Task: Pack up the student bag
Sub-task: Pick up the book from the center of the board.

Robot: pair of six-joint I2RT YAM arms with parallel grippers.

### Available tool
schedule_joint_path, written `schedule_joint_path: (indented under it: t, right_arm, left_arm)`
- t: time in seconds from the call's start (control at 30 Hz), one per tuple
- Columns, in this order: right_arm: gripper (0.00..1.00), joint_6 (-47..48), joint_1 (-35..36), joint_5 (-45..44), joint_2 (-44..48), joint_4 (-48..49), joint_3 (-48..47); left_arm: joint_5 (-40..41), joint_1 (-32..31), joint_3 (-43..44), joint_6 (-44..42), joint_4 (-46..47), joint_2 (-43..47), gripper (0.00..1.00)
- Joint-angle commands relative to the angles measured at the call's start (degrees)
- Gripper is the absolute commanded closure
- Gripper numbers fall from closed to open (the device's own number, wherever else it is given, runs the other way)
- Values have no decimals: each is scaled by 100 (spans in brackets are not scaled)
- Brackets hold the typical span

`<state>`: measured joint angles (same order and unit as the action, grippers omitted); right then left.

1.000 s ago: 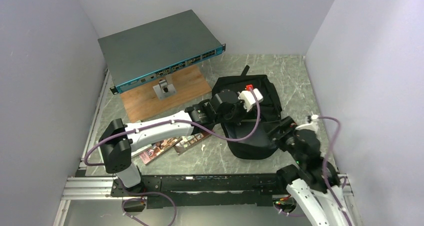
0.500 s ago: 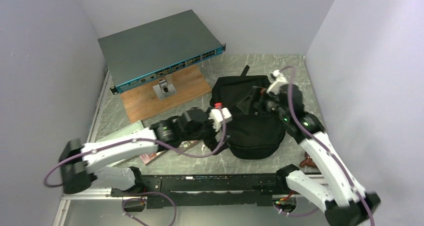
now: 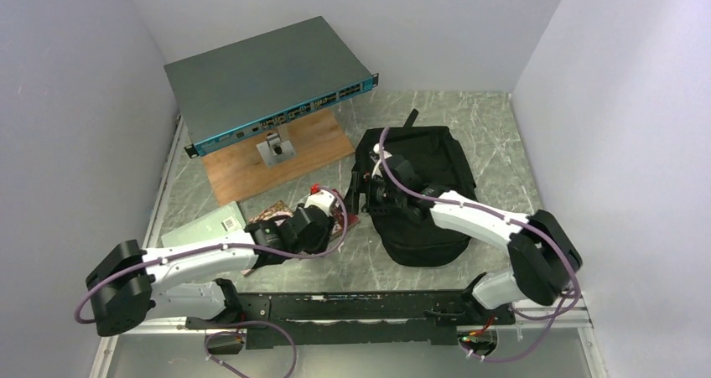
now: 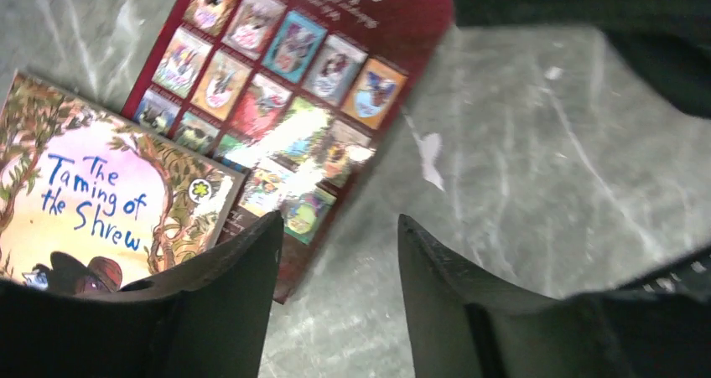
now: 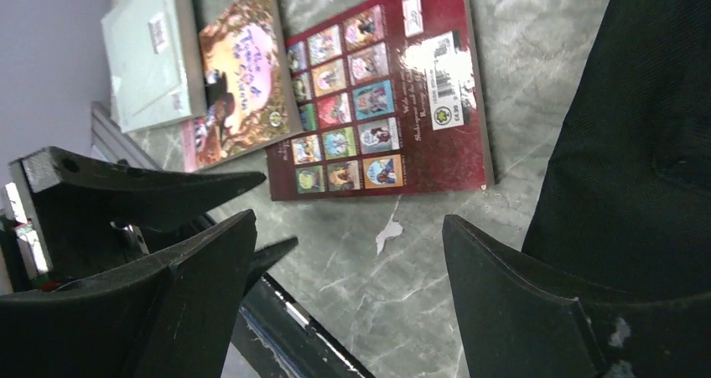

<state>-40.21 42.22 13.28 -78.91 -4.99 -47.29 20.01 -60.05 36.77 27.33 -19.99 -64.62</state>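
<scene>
Beside bag (image 3: 423,242): red bk (image 5: 386,101), Shrew bk (image 4: 84,202)

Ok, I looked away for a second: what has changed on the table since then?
The left gripper pulled back off the student bag toward the near left, now open over the books. The right gripper swung from the bag's right across to its left edge, open. Bag, network switch and wooden board stayed put.

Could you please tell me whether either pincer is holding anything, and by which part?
Nothing is held: the left pincer stands open over a corner of the red book, the right pincer open beside the student bag.
</scene>
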Motion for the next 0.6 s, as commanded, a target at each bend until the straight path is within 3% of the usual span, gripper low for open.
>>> schedule_joint_path:
  t: [0.0,0.33,0.43,0.57]
  right_arm:
    - [17,-430,115,-129,-457,648,-94]
    - [14,106,120,-884,-1630,129,-569]
    - [13,56,114,-684,-1901,230,-614]
    - [13,-495,120,180,-1944,1106,-139]
  left_arm:
    - [642,259,-114,719,571,-347,45]
    - [304,406,-581,998,1194,-1032,55]
    - [235,404,-749,1150,1229,-989,58]
    - [81,405,-935,1214,1357,-904,61]
